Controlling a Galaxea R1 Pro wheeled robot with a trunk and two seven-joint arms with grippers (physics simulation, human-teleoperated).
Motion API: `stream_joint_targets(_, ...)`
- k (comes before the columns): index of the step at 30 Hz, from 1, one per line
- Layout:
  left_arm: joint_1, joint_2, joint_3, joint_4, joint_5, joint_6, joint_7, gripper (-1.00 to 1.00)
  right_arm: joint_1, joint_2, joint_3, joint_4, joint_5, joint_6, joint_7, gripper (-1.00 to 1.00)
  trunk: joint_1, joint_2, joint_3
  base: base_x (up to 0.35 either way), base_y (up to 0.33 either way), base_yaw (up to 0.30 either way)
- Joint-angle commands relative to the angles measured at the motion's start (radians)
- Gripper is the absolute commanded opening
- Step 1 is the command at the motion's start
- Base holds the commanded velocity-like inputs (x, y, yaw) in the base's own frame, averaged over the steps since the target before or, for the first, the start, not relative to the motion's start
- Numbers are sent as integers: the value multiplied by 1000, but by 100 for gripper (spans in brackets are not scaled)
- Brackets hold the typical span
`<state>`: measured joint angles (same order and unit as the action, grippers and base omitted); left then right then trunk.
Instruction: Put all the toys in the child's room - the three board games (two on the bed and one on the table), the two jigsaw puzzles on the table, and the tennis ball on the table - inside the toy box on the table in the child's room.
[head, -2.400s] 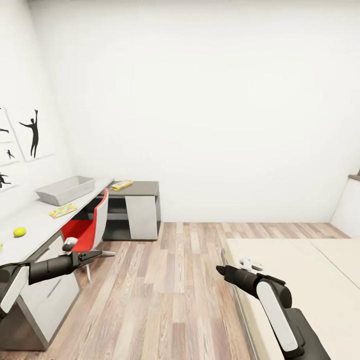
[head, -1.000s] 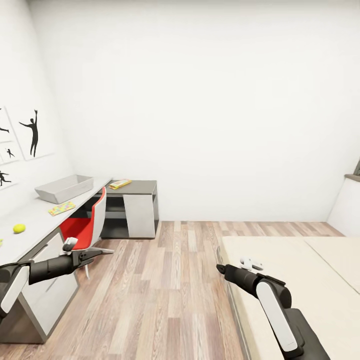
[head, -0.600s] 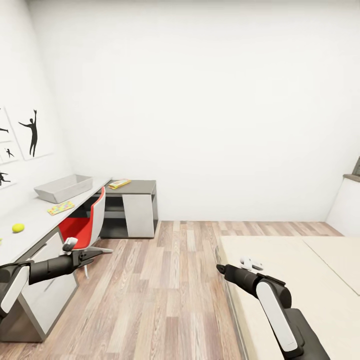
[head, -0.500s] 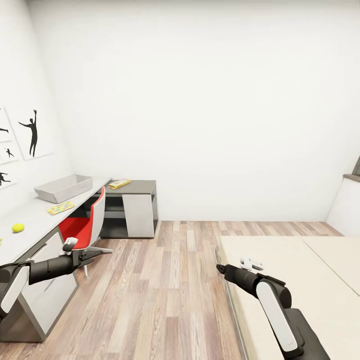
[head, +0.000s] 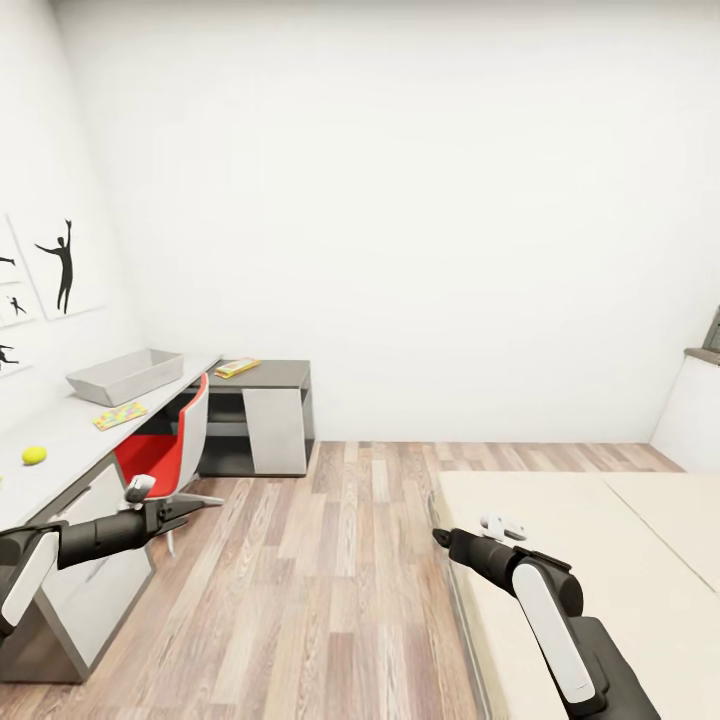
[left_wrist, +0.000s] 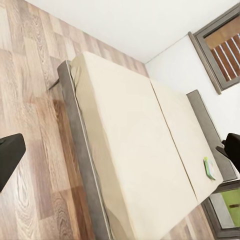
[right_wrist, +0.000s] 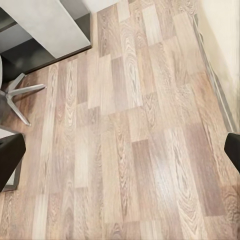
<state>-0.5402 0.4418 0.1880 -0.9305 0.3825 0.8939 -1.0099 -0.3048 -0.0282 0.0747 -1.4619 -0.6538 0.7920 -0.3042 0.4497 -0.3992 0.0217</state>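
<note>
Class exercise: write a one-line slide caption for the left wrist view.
Left wrist camera looks across wood floor to the cream bed, where a small green-and-white board game lies near the grey headboard.

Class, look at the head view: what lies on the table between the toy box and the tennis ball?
In the head view, one jigsaw puzzle lies between the toy box and the tennis ball; otherwise bare table.

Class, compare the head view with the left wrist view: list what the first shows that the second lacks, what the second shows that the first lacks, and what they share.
Head view alone: the table carrying the toy box, a jigsaw puzzle, the tennis ball and a board game; a red chair; dancer pictures.

Left wrist view alone: the grey headboard, and a small green-and-white flat item near that end of the mattress.

Shared: the bed and the wooden floor.
</note>
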Motion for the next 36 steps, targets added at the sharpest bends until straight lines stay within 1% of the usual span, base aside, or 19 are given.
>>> stream_joint_targets(1,0,0,1,0,1,5,-3,100,0,-1,2,-1,-10,1,-10,100,0,-1,0,-18,-114,0)
stream_joint_targets(21,0,-2,1,-1,1,5,-1,100,0,-1,2,-1,-10,2,-10,100,0,-1,0,-2,-27,0)
stream_joint_targets(27,0,-3,1,0,1,5,0,100,0,-1,2,-1,-10,2,-10,100,0,-1,0,0,-160,0)
stream_joint_targets(36,0,-3,1,0,1,5,1,100,0,-1,2,-1,-10,2,-10,100,0,-1,0,0,-230,0)
